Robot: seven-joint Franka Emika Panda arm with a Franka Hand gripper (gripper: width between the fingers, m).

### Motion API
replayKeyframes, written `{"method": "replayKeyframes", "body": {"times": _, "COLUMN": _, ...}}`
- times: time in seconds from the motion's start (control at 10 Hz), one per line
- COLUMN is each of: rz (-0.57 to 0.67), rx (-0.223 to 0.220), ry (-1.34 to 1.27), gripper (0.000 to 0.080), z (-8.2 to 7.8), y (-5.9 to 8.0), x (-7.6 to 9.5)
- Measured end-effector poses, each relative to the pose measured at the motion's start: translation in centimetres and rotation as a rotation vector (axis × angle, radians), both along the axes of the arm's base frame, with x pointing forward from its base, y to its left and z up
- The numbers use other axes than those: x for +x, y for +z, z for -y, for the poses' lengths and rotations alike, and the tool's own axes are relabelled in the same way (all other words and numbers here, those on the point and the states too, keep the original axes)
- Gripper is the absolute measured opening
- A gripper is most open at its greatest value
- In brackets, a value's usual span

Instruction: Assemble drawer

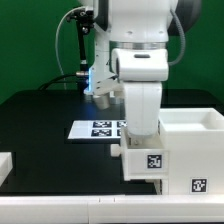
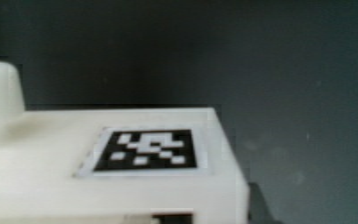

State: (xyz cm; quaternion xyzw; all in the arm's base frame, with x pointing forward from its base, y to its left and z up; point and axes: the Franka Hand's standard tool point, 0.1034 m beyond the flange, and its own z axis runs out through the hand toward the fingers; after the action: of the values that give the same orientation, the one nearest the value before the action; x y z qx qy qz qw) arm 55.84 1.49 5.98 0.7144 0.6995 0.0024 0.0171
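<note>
White drawer (image 1: 143,158), tagged face forward, sits directly beneath the end effector (image 1: 141,140) and partly inside the taller casing (image 1: 192,150) on the black worktop (image 1: 40,125). The end effector pinches it. Keeping the drawer level and square to the casing should help.

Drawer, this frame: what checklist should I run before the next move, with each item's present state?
1. Gripper is over the drawer: ok.
2. Jaws shut on the drawer: ok.
3. Drawer sticks out of the casing, on the exterior view's left of it: ok.
4. Drawer is inside the casing: not ok; it is only partly in.
5. Tag is sharp enough to read in the wrist view: ok.
6. Marker board lies apart from the drawer: ok.
</note>
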Motion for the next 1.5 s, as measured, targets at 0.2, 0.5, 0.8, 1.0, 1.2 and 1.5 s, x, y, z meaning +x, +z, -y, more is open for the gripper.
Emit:
{"method": "replayKeyframes", "body": {"times": 0.2, "rz": -0.002, "rx": 0.001, "ry": -0.011, "gripper": 0.0038, "z": -0.6, "y": 0.0, "x": 0.0}}
{"method": "replayKeyframes", "body": {"times": 0.5, "rz": -0.004, "rx": 0.002, "ry": -0.034, "gripper": 0.0038, "z": -0.7, "y": 0.0, "x": -0.1}}
{"method": "replayKeyframes", "body": {"times": 0.8, "rz": -0.004, "rx": 0.001, "ry": -0.034, "gripper": 0.0285, "z": -0.7, "y": 0.0, "x": 0.0}}
{"method": "replayKeyframes", "body": {"times": 1.0, "rz": -0.032, "rx": -0.019, "ry": -0.039, "gripper": 0.0421, "z": 0.1, "y": 2.4, "x": 0.8}}
{"method": "replayKeyframes", "body": {"times": 1.2, "rz": -0.052, "rx": -0.035, "ry": -0.064, "gripper": 0.0633, "z": 1.7, "y": 4.4, "x": 2.0}}
{"method": "replayKeyframes", "body": {"times": 1.5, "rz": -0.068, "rx": -0.036, "ry": -0.072, "gripper": 0.0649, "z": 3.9, "y": 3.4, "x": 2.0}}
